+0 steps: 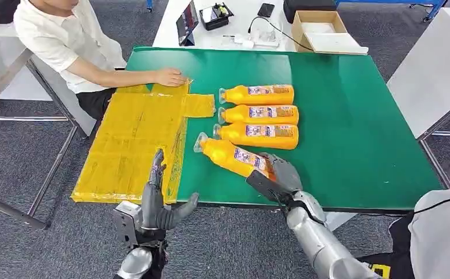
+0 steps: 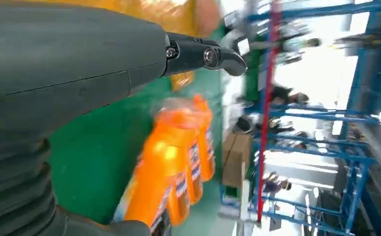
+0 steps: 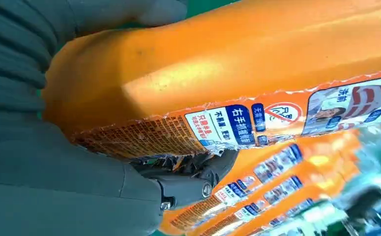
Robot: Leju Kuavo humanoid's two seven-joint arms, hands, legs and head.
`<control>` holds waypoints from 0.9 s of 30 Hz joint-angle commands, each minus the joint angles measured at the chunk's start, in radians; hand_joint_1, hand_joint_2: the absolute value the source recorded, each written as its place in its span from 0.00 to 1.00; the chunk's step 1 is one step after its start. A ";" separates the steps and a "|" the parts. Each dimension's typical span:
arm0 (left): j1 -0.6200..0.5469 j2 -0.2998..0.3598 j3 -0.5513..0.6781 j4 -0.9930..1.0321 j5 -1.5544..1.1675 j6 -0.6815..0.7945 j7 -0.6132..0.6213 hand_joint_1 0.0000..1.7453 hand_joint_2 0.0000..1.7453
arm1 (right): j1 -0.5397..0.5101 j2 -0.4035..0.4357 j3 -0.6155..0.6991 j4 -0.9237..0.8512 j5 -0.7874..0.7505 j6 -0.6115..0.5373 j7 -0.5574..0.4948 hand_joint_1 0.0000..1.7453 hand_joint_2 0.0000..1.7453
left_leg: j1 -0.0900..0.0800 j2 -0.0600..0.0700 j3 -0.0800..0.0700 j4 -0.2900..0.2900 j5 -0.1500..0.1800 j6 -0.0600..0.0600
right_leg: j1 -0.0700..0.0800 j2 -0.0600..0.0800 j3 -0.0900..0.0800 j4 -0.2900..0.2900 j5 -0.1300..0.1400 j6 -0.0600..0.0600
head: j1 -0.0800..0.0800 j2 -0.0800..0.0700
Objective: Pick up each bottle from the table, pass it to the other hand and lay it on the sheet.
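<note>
Nearest the head camera, the left hand (image 1: 155, 200) is seen at 7 o'clock, fingers apart and holding nothing, by the yellow sheet (image 1: 135, 139). At 5 o'clock the right hand (image 1: 277, 174) is wrapped on the base of the nearest bottle (image 1: 234, 156), which is being lifted off the green table (image 1: 350, 116). Three more bottles (image 1: 258, 111) are lined up at 12 o'clock. From the right wrist, the bottle is seen clamped. It should be lifted level and passed slowly.
</note>
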 commanded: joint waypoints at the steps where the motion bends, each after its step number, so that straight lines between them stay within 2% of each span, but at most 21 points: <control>1: 0.002 0.014 0.020 0.029 0.224 -0.145 0.119 0.00 1.00 | 0.150 -0.004 0.017 -0.224 -0.190 -0.043 -0.058 1.00 1.00 | 0.001 -0.002 0.001 -0.001 -0.001 -0.002 | 0.002 -0.002 0.002 -0.002 -0.001 -0.003 | 0.000 0.000; 9: 0.003 0.017 0.020 0.029 0.245 -0.155 0.130 0.00 1.00 | 0.156 0.000 0.022 -0.245 -0.211 -0.043 -0.063 1.00 1.00 | 0.000 -0.001 -0.006 -0.001 0.000 -0.001 | 0.000 0.000 -0.004 0.000 -0.001 -0.001 | 0.000 0.000; 11: -0.002 0.025 0.012 0.032 0.290 -0.172 0.162 0.00 1.00 | 0.165 0.000 0.036 -0.269 -0.260 -0.037 -0.087 1.00 1.00 | 0.001 -0.001 -0.006 -0.001 -0.001 -0.001 | 0.001 0.000 -0.004 0.000 -0.001 -0.002 | 0.000 0.000; 14: -0.010 0.044 -0.006 0.058 0.376 -0.190 0.239 0.00 1.00 | 0.191 0.013 0.086 -0.347 -0.311 -0.039 -0.107 1.00 1.00 | 0.001 -0.001 -0.007 -0.001 -0.001 -0.002 | 0.001 0.000 -0.005 0.000 -0.002 -0.003 | 0.000 0.000; 19: -0.011 0.061 -0.037 0.042 0.410 -0.232 0.217 0.00 1.00 | 0.218 0.034 0.207 -0.412 -0.353 0.000 -0.102 0.98 1.00 | 0.001 0.001 -0.008 -0.001 -0.001 -0.002 | 0.001 0.001 -0.007 0.000 -0.002 -0.003 | 0.000 0.000; 24: -0.026 0.054 -0.053 0.026 0.432 -0.303 0.217 0.00 1.00 | 0.202 0.033 0.356 -0.370 -0.309 -0.003 -0.182 0.98 1.00 | 0.001 -0.001 -0.012 0.000 0.000 -0.001 | 0.001 -0.001 -0.010 0.001 -0.001 -0.001 | 0.000 0.000; 27: -0.035 0.054 -0.059 0.030 0.454 -0.344 0.222 0.00 1.00 | 0.213 0.029 0.398 -0.383 -0.296 -0.025 -0.227 0.90 1.00 | 0.001 -0.001 -0.010 -0.001 -0.001 -0.001 | 0.001 -0.001 -0.008 0.000 -0.002 -0.002 | 0.000 0.000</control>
